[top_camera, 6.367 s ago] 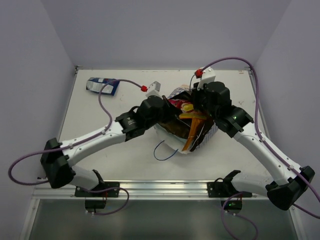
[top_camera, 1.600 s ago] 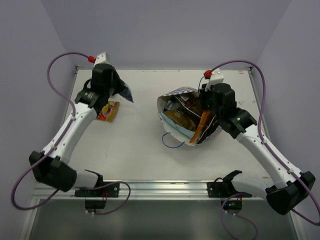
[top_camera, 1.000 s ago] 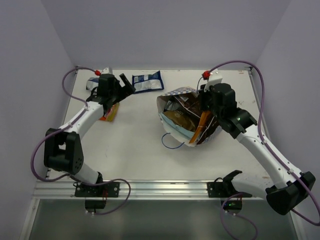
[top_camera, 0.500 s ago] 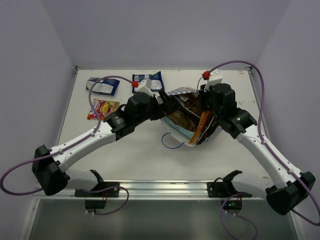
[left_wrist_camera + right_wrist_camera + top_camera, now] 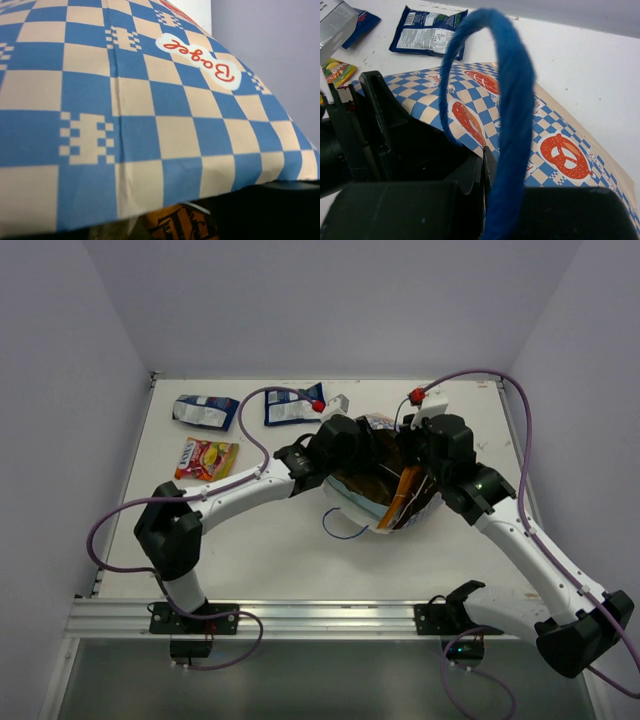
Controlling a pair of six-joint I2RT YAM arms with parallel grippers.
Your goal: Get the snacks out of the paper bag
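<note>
White tabletop (image 5: 270,540), lavender walls (image 5: 330,300). The paper bag (image 5: 345,502) stands right of centre, toward the far edge, with an orange packet (image 5: 400,495) inside.

The left gripper (image 5: 362,452) is at the bag mouth and the right gripper (image 5: 412,462) at the bag's right rim. The left is partly open and closing; the right is closed.

A blue-and-white packet (image 5: 205,412), a dark blue packet (image 5: 291,405) and a red-and-yellow packet (image 5: 207,457) lie toward the far-left corner.

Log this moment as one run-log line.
out: two blue packets, red-yellow packet | bag: packets inside | left gripper: at bag mouth, partly open and closing | right gripper: at bag rim, closed
</note>
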